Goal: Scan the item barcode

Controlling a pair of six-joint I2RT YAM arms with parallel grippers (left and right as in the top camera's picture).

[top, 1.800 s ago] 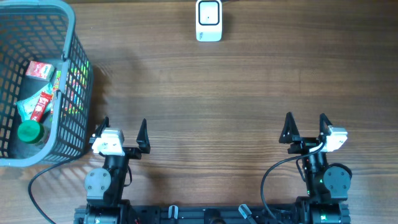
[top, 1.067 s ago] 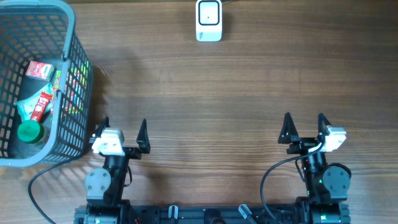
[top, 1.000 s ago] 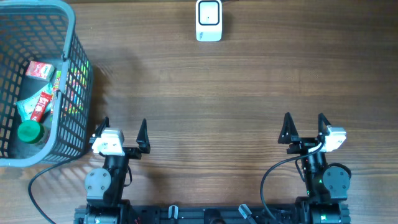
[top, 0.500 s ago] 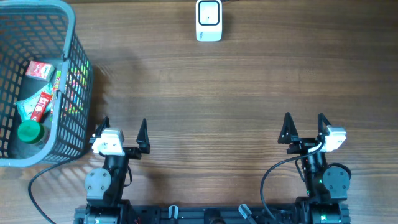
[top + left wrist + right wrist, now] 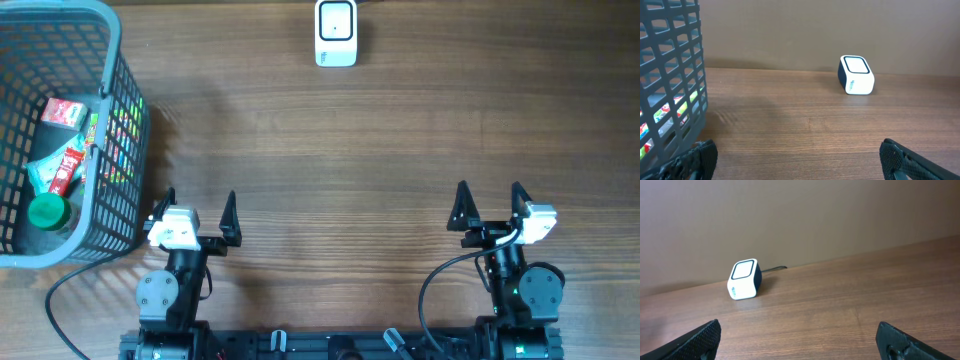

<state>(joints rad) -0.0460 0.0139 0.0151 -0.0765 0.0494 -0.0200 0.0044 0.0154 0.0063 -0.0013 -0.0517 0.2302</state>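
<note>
the packaged items [image 5: 66,168] lie in the grey basket [image 5: 114,45] just left of our left gripper [image 5: 199,200], its jaws wide and empty; the white scanner [image 5: 336,32] sits well ahead, between both grippers; our right gripper [image 5: 490,192] gapes wide, holding nothing

The table [image 5: 350,150] is brown wood, fine-grained with a dull sheen, the basket [image 5: 128,170] grey moulded plastic, the scanner [image 5: 336,33] smooth white plastic, and the packets [image 5: 65,170] inside look shiny.
</note>
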